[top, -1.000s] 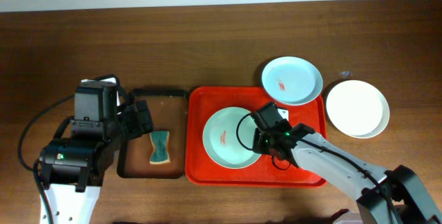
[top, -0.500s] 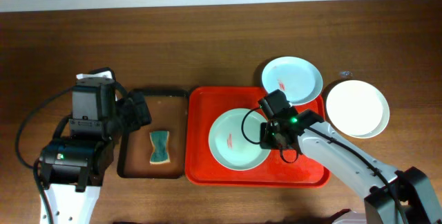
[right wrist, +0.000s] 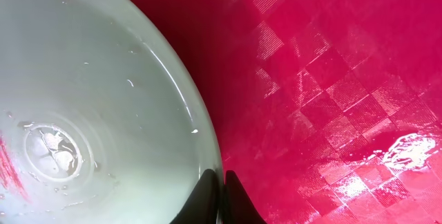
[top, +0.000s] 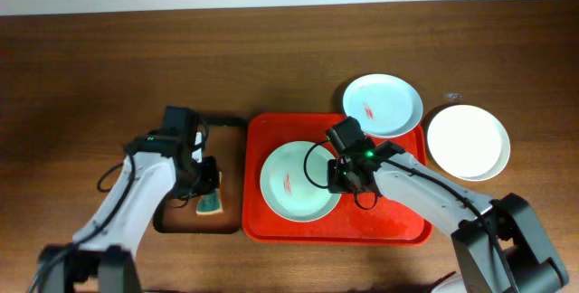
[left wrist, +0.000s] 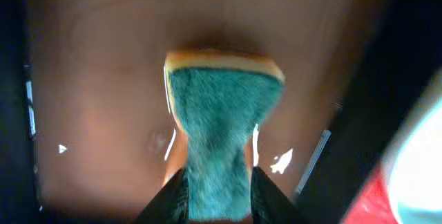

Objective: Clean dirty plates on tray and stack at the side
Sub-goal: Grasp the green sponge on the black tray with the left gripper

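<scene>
From above, the left gripper [top: 206,184] is coming down over the black tray [top: 172,221], right above the sponge [top: 211,204]. The sponge's long side runs up and down the picture. The dirty plate [top: 294,184] lies to the right of the sponge, inside the red tray [top: 380,230]. The left arm is the near one for wiping. The right gripper [top: 346,174] sits at that plate's right edge. A second dirty plate [top: 382,105] rests on the red tray's top right corner. A clean white plate [top: 468,142] sits on the table [top: 72,76], just beside the tray.

In the left wrist view, the 2 fingers [left wrist: 173,200] are closing above the sponge. It has a fuzzy green top and a soft yellow bottom. It points straight away from the fingers. The tray floor is brown and wet.

In the right wrist view, the fingers [right wrist: 207,193] are closed and seem to pinch the plate's thin rim. The plate is round, pale and shiny, with water drops and a red smear [right wrist: 10,169]. The red tray has a checked pattern and looks wet.
</scene>
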You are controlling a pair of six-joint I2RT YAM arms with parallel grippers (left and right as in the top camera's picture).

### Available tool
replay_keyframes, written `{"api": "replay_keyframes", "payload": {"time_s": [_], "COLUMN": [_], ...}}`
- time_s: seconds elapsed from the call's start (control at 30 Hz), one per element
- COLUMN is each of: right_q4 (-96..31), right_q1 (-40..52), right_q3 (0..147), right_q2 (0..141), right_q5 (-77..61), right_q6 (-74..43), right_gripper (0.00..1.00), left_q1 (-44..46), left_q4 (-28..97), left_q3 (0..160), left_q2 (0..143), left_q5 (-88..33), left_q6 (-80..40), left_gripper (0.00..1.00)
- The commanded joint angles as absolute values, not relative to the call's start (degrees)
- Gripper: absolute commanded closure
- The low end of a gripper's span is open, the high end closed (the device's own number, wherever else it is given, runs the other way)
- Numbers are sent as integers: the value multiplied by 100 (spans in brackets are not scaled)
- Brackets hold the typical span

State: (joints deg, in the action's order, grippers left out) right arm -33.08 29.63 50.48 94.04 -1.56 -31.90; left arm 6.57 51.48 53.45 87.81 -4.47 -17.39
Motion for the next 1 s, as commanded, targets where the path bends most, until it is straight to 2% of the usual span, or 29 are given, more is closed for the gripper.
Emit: {"api": "replay_keyframes", "payload": {"time_s": [0.0, 0.1, 0.17, 0.2, 0.23, 0.27, 0.3, 0.37, 0.47, 0.53, 0.57, 0.73, 0.97], "right_q4": [-3295, -3275, -3280, -3284, -3293, -3291, -3288, -3301, -3319, -3319, -3317, -3317, -3334], "right_q1": [2993, 2995, 2995, 2995, 2993, 2993, 2993, 2993, 2993, 2993, 2993, 2993, 2993], "right_q3": [5048, 5048, 5048, 5048, 5048, 5048, 5048, 5052, 5076, 5076, 5076, 5076, 5076], "right_q2": [9553, 9557, 9557, 9557, 9557, 9557, 9557, 9553, 9550, 9553, 9553, 9553, 9553], "right_q5": [-189, -196, -198, -200, -231, -235, -235, -261, -261, -235, -235, -237, -242], "right_q6": [-3173, -3173, -3173, -3173, -3173, -3173, -3173, -3170, -3173, -3170, -3170, -3170, -3173], "right_gripper": [95, 94, 89, 89, 84, 66, 56, 96, 96, 95, 90, 90, 91], "left_q1": [637, 637, 637, 637, 637, 637, 637, 622, 731, 945, 1009, 1009, 1009], "left_q4": [5074, 5048, 4840, 4713, 4574, 4565, 4593, 4622, 4584, 4471, 4399, 4244, 3951], "left_q3": [5306, 5304, 5140, 5041, 4928, 4923, 4958, 5076, 5074, 4987, 4921, 4910, 4814], "left_q2": [9297, 9500, 9504, 9504, 9504, 9502, 9421, 8722, 7994, 8134, 8346, 9115, 9227], "left_q5": [-169, -169, -169, -169, -169, -169, -167, 89, 456, 456, 456, 322, 104], "left_q6": [-1708, -1664, -1664, -1664, -1664, -1662, -1619, -1579, -1579, -1579, -1579, -1579, -1584], "left_gripper": [72, 73, 75, 81, 94, 100, 100, 100, 100, 100, 100, 100, 100]}}
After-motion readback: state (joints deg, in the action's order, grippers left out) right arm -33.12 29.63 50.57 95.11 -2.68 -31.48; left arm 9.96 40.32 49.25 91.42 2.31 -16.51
